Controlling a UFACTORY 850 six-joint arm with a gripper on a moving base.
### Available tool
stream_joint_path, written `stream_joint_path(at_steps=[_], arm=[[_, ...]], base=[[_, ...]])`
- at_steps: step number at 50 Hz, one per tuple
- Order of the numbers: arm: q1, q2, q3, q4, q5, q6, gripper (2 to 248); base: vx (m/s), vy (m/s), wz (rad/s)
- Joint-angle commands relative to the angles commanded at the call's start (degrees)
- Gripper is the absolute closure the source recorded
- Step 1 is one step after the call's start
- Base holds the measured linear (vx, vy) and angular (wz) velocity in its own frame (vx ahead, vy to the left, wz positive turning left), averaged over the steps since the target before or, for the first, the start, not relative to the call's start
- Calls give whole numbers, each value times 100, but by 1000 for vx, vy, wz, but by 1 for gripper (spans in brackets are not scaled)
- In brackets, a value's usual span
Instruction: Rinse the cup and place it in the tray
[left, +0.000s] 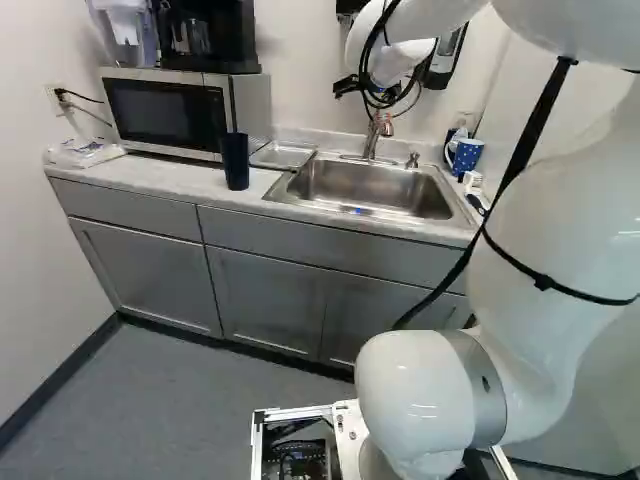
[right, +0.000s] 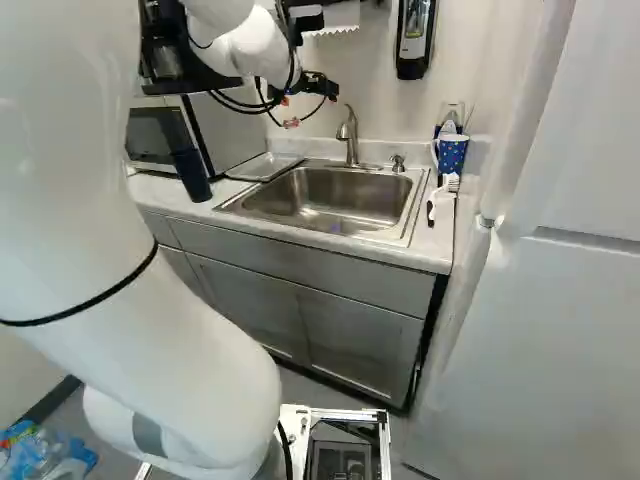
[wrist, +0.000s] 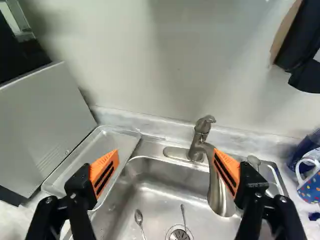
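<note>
While the gripper (wrist: 166, 152) hangs, fingers wide apart, the dark cup (left: 235, 162) stands lower, off to its left. That's likely the reach!

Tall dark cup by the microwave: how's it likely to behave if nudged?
Probably tips before it slides: the tall dark cup is slim and narrows toward its base. Likely stiff, given its clean, undented outline. It stands near the counter's front edge, so a forward push might drop it.
</note>
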Motion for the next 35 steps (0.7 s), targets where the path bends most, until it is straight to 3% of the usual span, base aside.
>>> stream_joint_path(at_steps=[35], arm=[[-90, -897, -936, 0, -469, 0, 3]], base=[[0, 0, 0]])
